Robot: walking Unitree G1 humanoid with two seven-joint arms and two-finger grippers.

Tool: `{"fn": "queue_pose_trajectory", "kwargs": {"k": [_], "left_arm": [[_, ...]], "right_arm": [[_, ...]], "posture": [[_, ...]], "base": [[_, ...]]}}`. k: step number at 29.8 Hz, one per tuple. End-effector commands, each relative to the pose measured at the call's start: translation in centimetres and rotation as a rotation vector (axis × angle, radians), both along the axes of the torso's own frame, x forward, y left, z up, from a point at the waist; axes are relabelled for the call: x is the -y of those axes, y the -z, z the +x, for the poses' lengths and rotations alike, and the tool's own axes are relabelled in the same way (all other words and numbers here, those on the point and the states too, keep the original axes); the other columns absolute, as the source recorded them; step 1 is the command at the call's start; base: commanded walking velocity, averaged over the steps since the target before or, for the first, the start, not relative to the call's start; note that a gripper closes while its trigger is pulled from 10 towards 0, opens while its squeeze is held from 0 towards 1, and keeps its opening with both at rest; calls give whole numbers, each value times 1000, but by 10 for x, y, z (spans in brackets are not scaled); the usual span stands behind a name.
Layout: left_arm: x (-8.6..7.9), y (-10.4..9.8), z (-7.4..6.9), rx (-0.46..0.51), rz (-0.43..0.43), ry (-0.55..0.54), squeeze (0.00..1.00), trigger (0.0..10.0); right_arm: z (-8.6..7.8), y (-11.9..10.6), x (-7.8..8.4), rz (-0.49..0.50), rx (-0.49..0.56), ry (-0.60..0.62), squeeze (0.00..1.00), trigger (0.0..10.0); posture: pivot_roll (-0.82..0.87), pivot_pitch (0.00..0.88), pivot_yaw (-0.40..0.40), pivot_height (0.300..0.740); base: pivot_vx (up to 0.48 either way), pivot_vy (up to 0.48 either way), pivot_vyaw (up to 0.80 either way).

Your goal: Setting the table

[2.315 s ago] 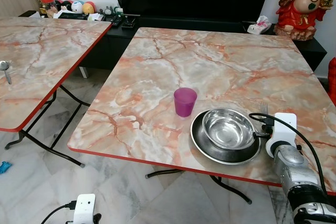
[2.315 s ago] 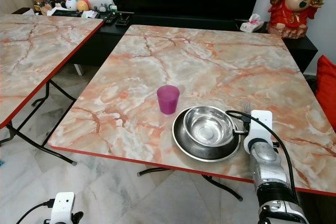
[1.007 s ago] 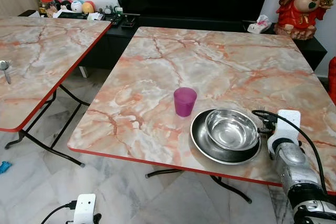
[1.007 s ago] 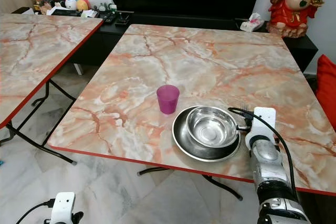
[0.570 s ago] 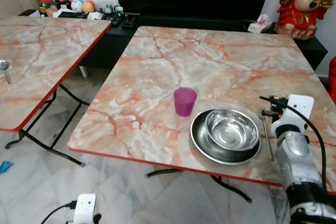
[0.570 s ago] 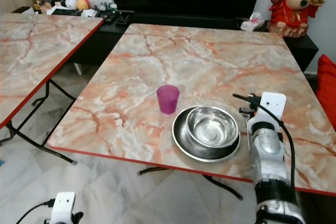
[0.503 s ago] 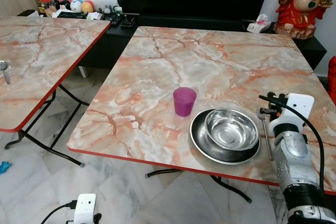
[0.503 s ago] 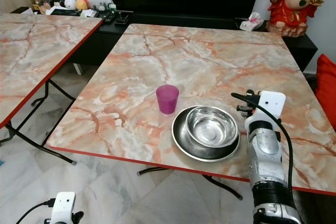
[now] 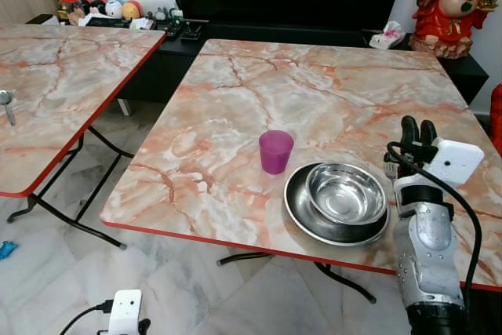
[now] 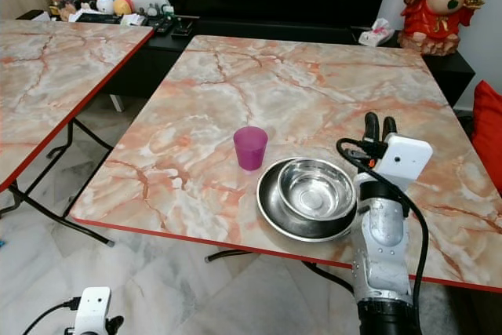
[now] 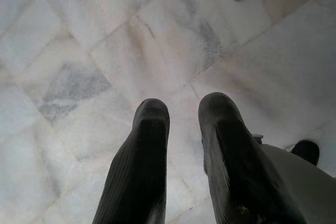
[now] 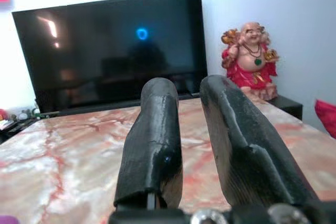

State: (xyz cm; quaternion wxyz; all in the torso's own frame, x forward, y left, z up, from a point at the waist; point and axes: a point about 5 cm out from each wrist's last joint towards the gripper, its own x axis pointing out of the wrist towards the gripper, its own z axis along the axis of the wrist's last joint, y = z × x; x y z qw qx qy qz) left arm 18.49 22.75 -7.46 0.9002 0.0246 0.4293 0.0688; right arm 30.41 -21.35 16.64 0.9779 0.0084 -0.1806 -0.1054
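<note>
Right claw (image 9: 417, 129) raised above the desk (image 9: 329, 92) near its right edge, fingers slightly parted and empty.
The bowl (image 9: 346, 192) is nested in the plate (image 9: 302, 213) close to the front edge, the purple cup (image 9: 275, 151) just beside it; the far half is left bare. The left claw (image 11: 184, 109) is held slightly parted over the floor (image 11: 79, 51).

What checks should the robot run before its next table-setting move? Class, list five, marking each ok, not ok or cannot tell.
1. Bowl sits inside plate: ok.
2. Purple cup upright, apart from the plate: ok.
3. Fork laid beside the plate: cannot tell, mostly hidden behind the right arm.
4. Right gripper raised off the table, holding nothing: ok.
5. Left gripper free, hanging over the floor: ok.
</note>
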Motion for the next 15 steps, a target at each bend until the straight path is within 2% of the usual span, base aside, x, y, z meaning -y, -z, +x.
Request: {"fn": "queue_pose_trajectory", "kwargs": {"k": [1,15], "left_arm": [[-3,2,-4,-20,-6,-12,0,10000],[-4,2,-6,-24,-10,-16,0,10000]], "right_arm": [[2,-5,-7,1,6,-21,0,10000],[0,-8,-26,3,11,-61,0,10000]], "posture": [[58,6,5,740],[67,8,7,740]], "base": [[0,416,0],[0,445,0]]}}
